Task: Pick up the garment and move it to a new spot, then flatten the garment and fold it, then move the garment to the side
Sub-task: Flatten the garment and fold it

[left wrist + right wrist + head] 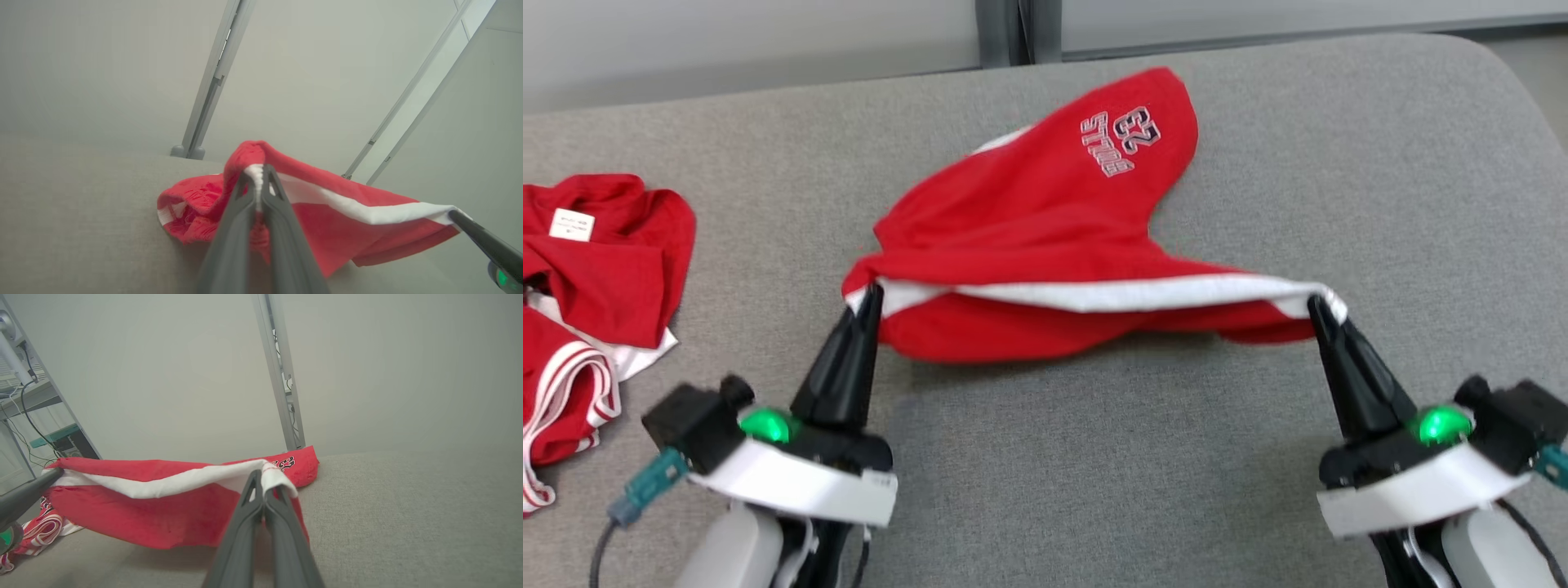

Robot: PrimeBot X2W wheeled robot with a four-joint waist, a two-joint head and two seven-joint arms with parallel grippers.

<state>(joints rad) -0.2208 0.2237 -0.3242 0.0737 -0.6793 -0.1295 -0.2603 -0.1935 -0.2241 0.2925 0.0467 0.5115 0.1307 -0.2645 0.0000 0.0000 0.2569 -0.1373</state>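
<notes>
Since the left gripper (872, 296) and right gripper (1316, 307) are each pinched shut on one end of the white side stripe, the red cotton shorts (1045, 220) stretch sideways between them, legs trailing away over the grey fabric tabletop (1258, 457), so neither arm's nearer.

The left gripper (872, 292) and the right gripper (1316, 306) each have two long black fingers (843, 367) that end in a thin point. Each has a round green light (765, 425) and a white band (792, 483). A blue-green plug (649, 486) with a dark cable (600, 555) sits beside the left one
</notes>
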